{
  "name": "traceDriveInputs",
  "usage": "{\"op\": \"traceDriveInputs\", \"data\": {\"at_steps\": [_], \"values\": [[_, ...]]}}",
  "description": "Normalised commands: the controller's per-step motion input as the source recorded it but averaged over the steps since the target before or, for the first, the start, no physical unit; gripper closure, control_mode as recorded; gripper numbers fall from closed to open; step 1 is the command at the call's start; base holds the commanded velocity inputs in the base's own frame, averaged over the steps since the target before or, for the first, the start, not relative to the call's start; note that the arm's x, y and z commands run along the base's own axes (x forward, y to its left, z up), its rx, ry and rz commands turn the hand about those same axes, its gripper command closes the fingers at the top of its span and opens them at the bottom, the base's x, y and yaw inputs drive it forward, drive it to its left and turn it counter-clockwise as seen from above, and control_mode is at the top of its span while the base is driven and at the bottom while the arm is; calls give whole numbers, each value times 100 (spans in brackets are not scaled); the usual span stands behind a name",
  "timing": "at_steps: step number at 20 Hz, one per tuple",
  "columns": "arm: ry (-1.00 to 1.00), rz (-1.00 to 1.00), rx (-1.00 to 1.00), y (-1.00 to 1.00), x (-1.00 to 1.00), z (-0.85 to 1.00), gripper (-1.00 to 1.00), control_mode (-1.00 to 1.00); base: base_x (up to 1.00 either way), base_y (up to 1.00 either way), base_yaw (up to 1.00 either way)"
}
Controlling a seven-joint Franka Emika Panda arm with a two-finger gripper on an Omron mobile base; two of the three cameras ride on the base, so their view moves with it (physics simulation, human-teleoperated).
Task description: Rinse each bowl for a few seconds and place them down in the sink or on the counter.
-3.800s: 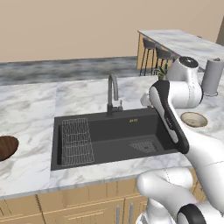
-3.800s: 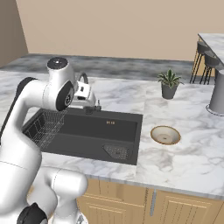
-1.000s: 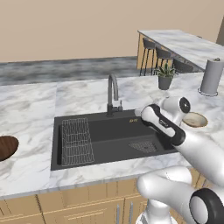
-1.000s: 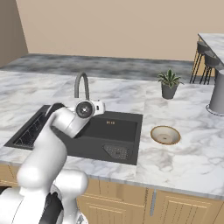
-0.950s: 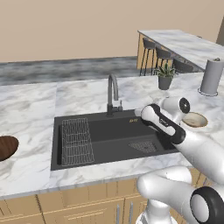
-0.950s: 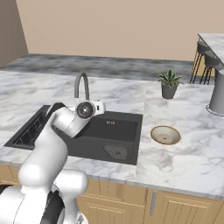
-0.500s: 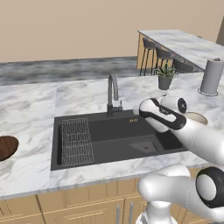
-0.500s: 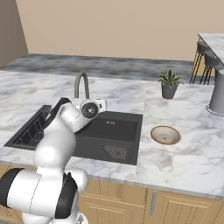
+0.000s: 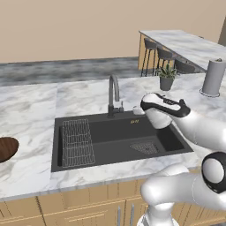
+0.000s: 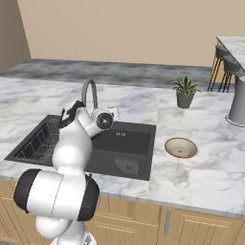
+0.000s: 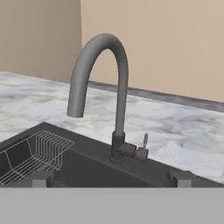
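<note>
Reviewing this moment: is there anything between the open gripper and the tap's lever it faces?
Nothing visible. In the hand view the gripper is open, its fingertips low and wide apart, and the tap with its small side lever stands straight ahead over the sink. The wire rack sits off to one side.
</note>
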Motion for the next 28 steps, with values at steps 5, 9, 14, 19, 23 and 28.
{"op": "traceDriveInputs", "data": {"at_steps": [5, 9, 14, 19, 23, 28], "values": [[-8, 3, 1, 0, 24, -12, -100, -100, 0, 0, 0], [-13, 3, 0, 4, 14, -11, -100, -100, 0, 0, 0], [-16, 5, 0, 11, 10, -14, -100, -100, 0, 0, 0], [-11, 5, 0, 14, 12, -25, -100, -100, 0, 0, 0], [-1, 3, 2, 3, 22, -22, -100, -100, 0, 0, 0], [0, 2, 10, 0, 25, -16, -100, -100, 0, 0, 0]]}}
